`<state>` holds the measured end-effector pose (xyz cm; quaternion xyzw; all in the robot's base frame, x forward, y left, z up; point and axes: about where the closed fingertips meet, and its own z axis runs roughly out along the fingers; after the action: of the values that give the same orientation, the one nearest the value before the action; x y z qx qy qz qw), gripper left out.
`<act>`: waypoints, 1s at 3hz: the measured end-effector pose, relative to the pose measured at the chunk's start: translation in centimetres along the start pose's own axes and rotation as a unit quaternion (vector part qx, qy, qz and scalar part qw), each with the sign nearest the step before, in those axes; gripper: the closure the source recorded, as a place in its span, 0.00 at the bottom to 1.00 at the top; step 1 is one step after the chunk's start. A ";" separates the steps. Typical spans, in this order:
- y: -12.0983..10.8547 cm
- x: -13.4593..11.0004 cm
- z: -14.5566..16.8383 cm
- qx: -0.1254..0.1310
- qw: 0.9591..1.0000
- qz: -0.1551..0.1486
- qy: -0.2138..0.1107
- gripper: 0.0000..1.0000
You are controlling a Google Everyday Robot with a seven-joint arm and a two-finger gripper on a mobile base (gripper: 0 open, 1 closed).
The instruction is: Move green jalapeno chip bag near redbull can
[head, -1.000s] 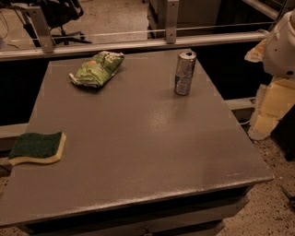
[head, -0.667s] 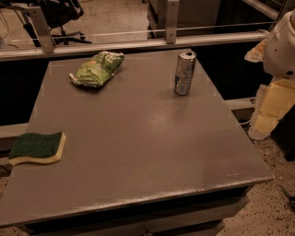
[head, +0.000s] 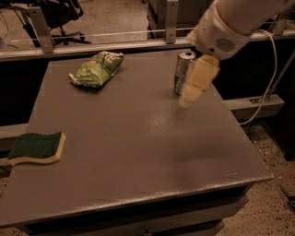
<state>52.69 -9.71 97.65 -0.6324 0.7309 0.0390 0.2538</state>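
Observation:
The green jalapeno chip bag [head: 97, 68] lies crumpled at the far left of the grey table [head: 138, 152]. The redbull can [head: 182, 70] stands upright at the far right of the table, partly covered by my arm. My gripper [head: 193, 90] hangs over the table just in front and to the right of the can, well to the right of the bag. Nothing shows in it.
A green and yellow sponge [head: 36, 148] lies at the table's left edge near the front. A metal rail [head: 115, 44] runs behind the table. A cable [head: 272, 69] hangs at the right. An office chair [head: 64, 14] stands behind.
My arm has swung in from the table's right side to over the table, beside the can. The bag, can and sponge lie as before.

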 end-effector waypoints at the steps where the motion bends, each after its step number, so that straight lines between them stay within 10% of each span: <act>1: -2.8 -6.7 3.9 0.001 0.999 -0.012 -0.050 0.00; 3: -2.8 -7.2 4.5 0.002 0.998 -0.010 -0.058 0.00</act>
<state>57.31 -2.05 97.51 -0.6361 0.7083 0.0720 0.2974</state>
